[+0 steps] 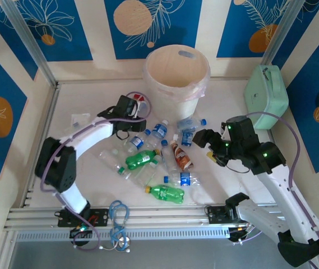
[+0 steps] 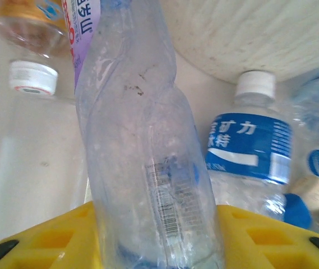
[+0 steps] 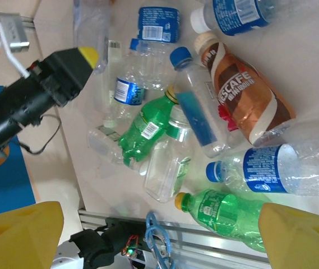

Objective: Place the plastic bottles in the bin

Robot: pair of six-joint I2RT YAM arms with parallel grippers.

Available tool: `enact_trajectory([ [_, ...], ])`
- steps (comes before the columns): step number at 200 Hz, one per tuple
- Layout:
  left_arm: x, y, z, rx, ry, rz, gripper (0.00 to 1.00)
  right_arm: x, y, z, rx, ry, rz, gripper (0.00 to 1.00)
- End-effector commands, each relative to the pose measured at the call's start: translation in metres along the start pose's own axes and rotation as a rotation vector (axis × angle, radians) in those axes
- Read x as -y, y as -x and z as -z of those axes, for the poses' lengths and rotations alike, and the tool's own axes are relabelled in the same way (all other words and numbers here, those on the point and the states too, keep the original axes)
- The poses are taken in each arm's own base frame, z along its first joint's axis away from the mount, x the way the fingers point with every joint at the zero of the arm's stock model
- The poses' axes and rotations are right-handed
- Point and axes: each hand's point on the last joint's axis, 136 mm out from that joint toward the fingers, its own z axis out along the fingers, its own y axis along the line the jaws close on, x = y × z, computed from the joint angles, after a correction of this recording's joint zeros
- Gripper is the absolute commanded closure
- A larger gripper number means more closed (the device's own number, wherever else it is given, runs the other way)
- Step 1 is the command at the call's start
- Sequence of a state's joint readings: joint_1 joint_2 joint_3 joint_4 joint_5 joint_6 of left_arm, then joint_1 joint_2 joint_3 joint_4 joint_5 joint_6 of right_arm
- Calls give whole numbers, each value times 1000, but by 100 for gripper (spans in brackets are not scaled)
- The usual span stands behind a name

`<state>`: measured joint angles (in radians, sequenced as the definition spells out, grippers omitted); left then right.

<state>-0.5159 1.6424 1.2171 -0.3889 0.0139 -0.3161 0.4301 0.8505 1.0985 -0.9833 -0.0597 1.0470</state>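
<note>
My left gripper [image 1: 130,128] [image 2: 156,238] is shut on a clear crumpled bottle [image 2: 142,151], which sits between the yellow fingers [image 2: 41,241] and touches both. The bottle reaches toward the bin [image 1: 176,73], whose pale wall [image 2: 260,33] is close behind. Several plastic bottles lie loose mid-table: a green one [image 1: 139,159], a green one with a yellow cap [image 1: 166,193] [image 3: 221,213], a brown-labelled one [image 1: 181,158] [image 3: 243,95], and blue-labelled clear ones [image 1: 158,131] [image 2: 249,145]. My right gripper [image 1: 204,140] [image 3: 159,230] hangs open above the right side of the pile, holding nothing.
A mint-green case [image 1: 266,89] stands at the back right by the wall. A blue cable loop [image 1: 119,216] lies on the rail at the near edge. A red-and-white item [image 1: 141,101] sits left of the bin. Walls close in the table on three sides.
</note>
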Motion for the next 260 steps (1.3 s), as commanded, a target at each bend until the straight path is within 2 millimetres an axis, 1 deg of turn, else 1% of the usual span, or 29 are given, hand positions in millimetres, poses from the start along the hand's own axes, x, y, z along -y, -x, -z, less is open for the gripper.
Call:
enact_trajectory([
  [1, 10, -2, 39, 42, -41, -1, 53, -19, 5, 7, 5, 51, 31, 10],
  [15, 14, -3, 61, 71, -75, 6, 53, -32, 7, 9, 2, 85, 50, 10],
  [28, 23, -1, 86, 112, -130, 11, 53, -46, 9, 11, -4, 123, 74, 10],
  [37, 33, 1, 103, 140, -189, 13, 53, -56, 10, 10, -17, 148, 88, 10],
  [67, 72, 9, 160, 236, -429, 9, 52, -101, 17, 14, -43, 251, 162, 10],
  [88, 92, 9, 188, 271, -551, -5, 52, -131, 25, 16, -59, 288, 209, 10],
  [91, 95, 9, 191, 274, -566, -8, 52, -134, 26, 14, -65, 286, 211, 10],
  [115, 116, 8, 214, 302, -667, -44, 53, -159, 33, 11, -80, 299, 237, 11],
  [128, 125, 6, 221, 307, -706, -59, 53, -170, 35, 9, -80, 294, 256, 11],
  [146, 132, 5, 227, 319, -746, -55, 53, -178, 35, 4, -84, 275, 278, 10],
  [207, 154, 4, 240, 344, -854, -53, 53, -176, 40, -17, -99, 212, 264, 10],
  [260, 166, 2, 242, 339, -903, -53, 54, -179, 46, -29, -104, 216, 255, 10],
])
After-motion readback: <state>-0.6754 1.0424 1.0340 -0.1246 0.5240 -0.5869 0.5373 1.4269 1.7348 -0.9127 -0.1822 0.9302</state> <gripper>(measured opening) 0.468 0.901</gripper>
